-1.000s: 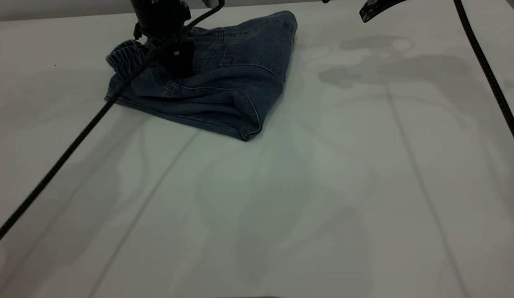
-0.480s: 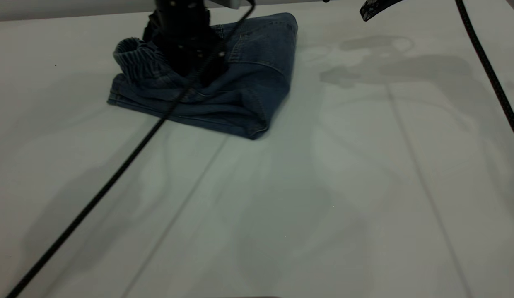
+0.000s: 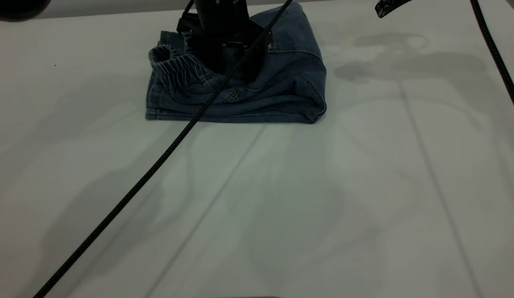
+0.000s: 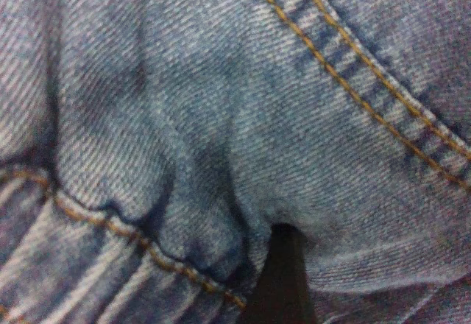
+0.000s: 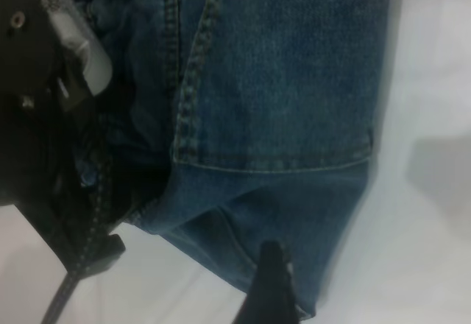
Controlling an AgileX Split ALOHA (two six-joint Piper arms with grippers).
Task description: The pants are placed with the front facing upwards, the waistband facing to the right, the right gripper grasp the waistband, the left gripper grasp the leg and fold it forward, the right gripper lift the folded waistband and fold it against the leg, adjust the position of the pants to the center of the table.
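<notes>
The pants (image 3: 281, 87) lie folded into a compact blue denim bundle at the far middle of the table (image 3: 323, 207). Their puckered waistband (image 3: 178, 68) bulges up on the bundle's left side. My left gripper (image 3: 230, 62) stands straight down on top of the bundle, just right of the waistband, open, its fingers pressed into the denim. Its wrist view is filled with cloth (image 4: 221, 118), bunched around one dark finger (image 4: 281, 280). My right gripper (image 3: 388, 6) hangs at the far right, apart from the pants. From there its wrist view takes in the bundle (image 5: 294, 81).
The left arm's black cable (image 3: 157, 161) runs diagonally from the gripper across the table toward the near left. The right arm's cable (image 3: 499, 66) hangs down the right side. White tabletop stretches in front of and beside the bundle.
The left gripper has moved right, dragging the pants along. The bundle slid right and turned, so its near edge now runs level across the view.
</notes>
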